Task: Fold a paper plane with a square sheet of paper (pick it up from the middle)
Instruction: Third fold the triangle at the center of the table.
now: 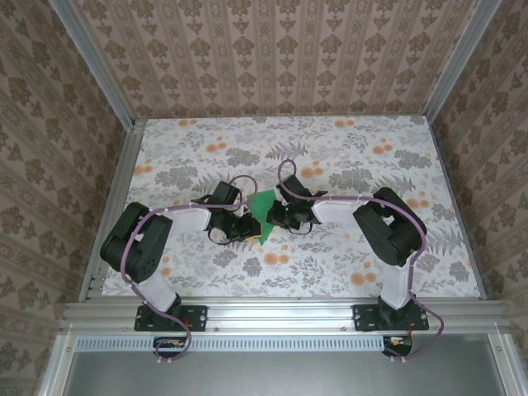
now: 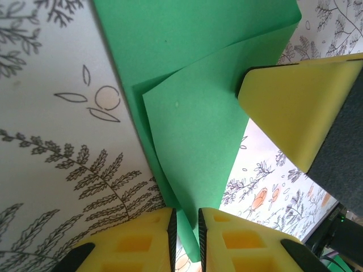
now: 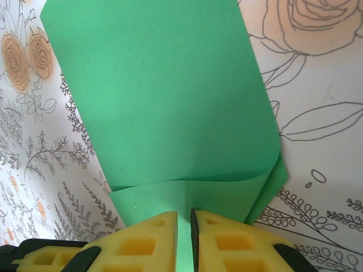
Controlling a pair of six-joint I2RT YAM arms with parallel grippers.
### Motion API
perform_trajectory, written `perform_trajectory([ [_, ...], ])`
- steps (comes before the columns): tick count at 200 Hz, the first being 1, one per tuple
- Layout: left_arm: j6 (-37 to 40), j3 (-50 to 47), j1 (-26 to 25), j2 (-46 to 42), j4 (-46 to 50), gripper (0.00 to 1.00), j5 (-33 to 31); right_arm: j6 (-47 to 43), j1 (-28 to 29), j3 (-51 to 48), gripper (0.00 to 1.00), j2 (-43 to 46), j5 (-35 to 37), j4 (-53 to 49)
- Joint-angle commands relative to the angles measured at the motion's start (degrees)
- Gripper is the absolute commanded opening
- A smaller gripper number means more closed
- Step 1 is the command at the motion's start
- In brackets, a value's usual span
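Observation:
The bright green sheet of paper (image 1: 265, 205) is folded over on itself, and both grippers are partly open around it at the middle of the table. In the left wrist view the sheet (image 2: 198, 107) tapers to a lower corner. That corner runs between the yellow pads of my left gripper (image 2: 186, 218), which is partly open around it, not yet closed. One finger of the right gripper (image 2: 295, 102) presses the sheet's far edge. In the right wrist view a curled flap of the sheet (image 3: 159, 102) enters my right gripper (image 3: 184, 218), still partly open around it.
The flower-patterned table (image 1: 346, 157) lies all round the paper. Patterned walls with metal corner posts (image 1: 91, 62) close in the left, back and right. Both arm bases (image 1: 165, 318) are bolted to the near rail.

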State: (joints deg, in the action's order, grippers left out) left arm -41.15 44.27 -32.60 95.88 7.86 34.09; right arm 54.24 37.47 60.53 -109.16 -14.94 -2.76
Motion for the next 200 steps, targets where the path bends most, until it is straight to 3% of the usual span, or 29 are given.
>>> perform_trajectory([
  [1,0.2,1.1,-0.18,-0.17,-0.24,0.2,0.45,0.66,-0.3,-0.76,0.17,-0.97,1.2,0.41],
  [110,-0.15,1.12,-0.21,1.72,-1.22,0.21,0.97,1.0,-0.38,-1.07,0.17,-0.63,1.23,0.83],
  [200,0.61,1.54,0.29,1.43,0.74,0.05,-2.04,0.52,-0.82,-1.71,0.17,-0.13,0.88,1.28],
])
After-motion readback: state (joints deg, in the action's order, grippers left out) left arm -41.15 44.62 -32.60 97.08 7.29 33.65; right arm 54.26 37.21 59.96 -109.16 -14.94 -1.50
